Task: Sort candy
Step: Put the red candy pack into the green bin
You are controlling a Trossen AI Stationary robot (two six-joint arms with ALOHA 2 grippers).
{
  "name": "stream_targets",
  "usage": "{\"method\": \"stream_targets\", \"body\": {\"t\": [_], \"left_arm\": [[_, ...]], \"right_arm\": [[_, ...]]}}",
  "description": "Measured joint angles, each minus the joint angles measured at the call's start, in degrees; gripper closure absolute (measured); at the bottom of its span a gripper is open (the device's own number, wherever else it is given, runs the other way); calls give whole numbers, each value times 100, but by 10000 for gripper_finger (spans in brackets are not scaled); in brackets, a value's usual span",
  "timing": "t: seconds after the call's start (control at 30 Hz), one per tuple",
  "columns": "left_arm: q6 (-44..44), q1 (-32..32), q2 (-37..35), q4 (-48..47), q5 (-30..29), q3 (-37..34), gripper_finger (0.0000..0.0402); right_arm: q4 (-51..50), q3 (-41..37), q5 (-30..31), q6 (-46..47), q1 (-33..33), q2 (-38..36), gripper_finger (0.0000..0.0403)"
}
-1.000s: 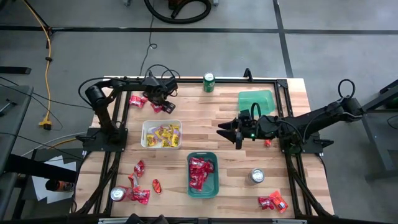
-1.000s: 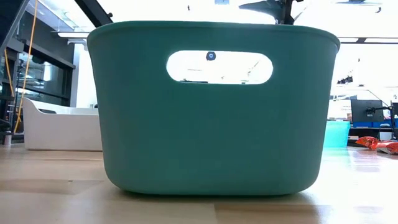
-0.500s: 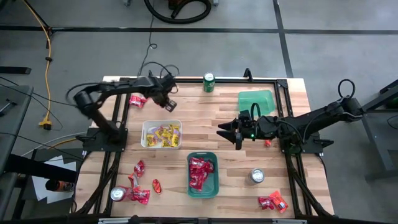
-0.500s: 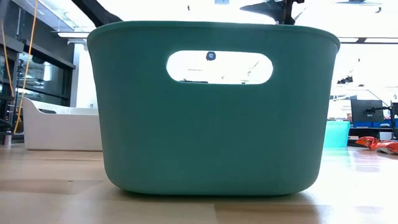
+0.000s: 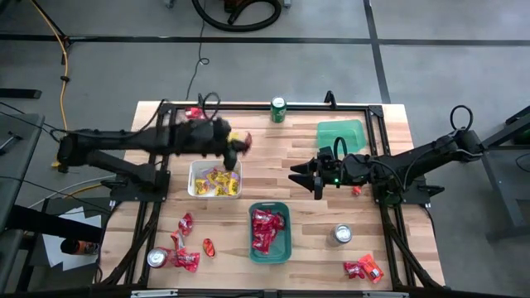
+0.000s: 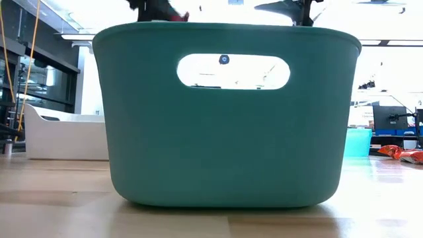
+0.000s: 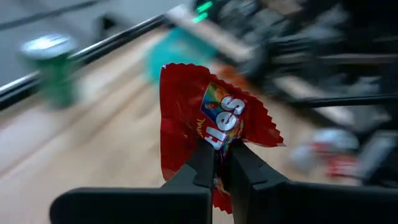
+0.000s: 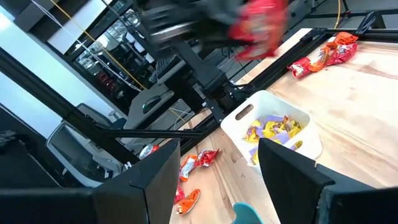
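Note:
My left gripper (image 5: 232, 144) hovers over the far rim of the white tray (image 5: 194, 175) and is shut on a red candy packet (image 7: 211, 118). The low view catches it at the top edge as the left gripper (image 6: 160, 9). The white tray holds yellow candy (image 5: 219, 180); the teal tray (image 5: 285, 240) holds red candy (image 5: 267, 228). More red packets lie loose at the near left (image 5: 184, 250), the near right (image 5: 363, 269) and the far left (image 5: 193, 112). My right gripper (image 5: 303, 175) is open and waits above the table's middle, right of the white tray. My left gripper pinches the red packet's lower middle (image 7: 219, 146) between its two fingers. The packet is lifted clear of the table and stands up past the fingertips (image 7: 202, 163), its crimped edges free.
A green can (image 5: 279, 109) stands at the far edge, with silver cans at the near right (image 5: 342, 234) and near left (image 5: 156, 258). A green lid or tray (image 5: 341, 132) lies at the far right. In the low view the teal tray (image 6: 225, 132) blocks most of the table.
My left arm has swung from the far-left candy pile toward the table's right and near side, ending above the white tray's far rim. It carries a red packet lifted clear. The right arm has kept still.

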Motion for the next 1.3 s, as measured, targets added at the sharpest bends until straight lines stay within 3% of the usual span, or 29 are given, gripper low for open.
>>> {"method": "stream_targets", "body": {"t": [0.2, 0.3, 0.43, 0.67, 0.77, 0.9, 1.3], "left_arm": [[116, -1855, 249, 985, -867, 4, 401], [50, -2460, 554, 1166, -1239, 3, 401], [-71, -2918, 1135, 1518, -1309, 3, 401], [275, -2979, 2034, 2251, -683, 2, 398], [113, -2882, 2236, 2335, -306, 4, 397], [-175, -2790, 2360, 2253, -246, 2, 385], [146, -2721, 2311, 2216, -177, 7, 214]], "right_arm": [[121, 0, -59, -49, 0, 0, 190], [312, 2, -89, -217, 0, 0, 190], [628, 2, -113, -465, 0, -4, 190], [724, 4, -131, -599, -2, -7, 190], [731, 4, -131, -599, -2, -7, 190], [739, 4, -131, -590, -2, -9, 190], [739, 4, -129, -598, -2, -9, 190]]}}
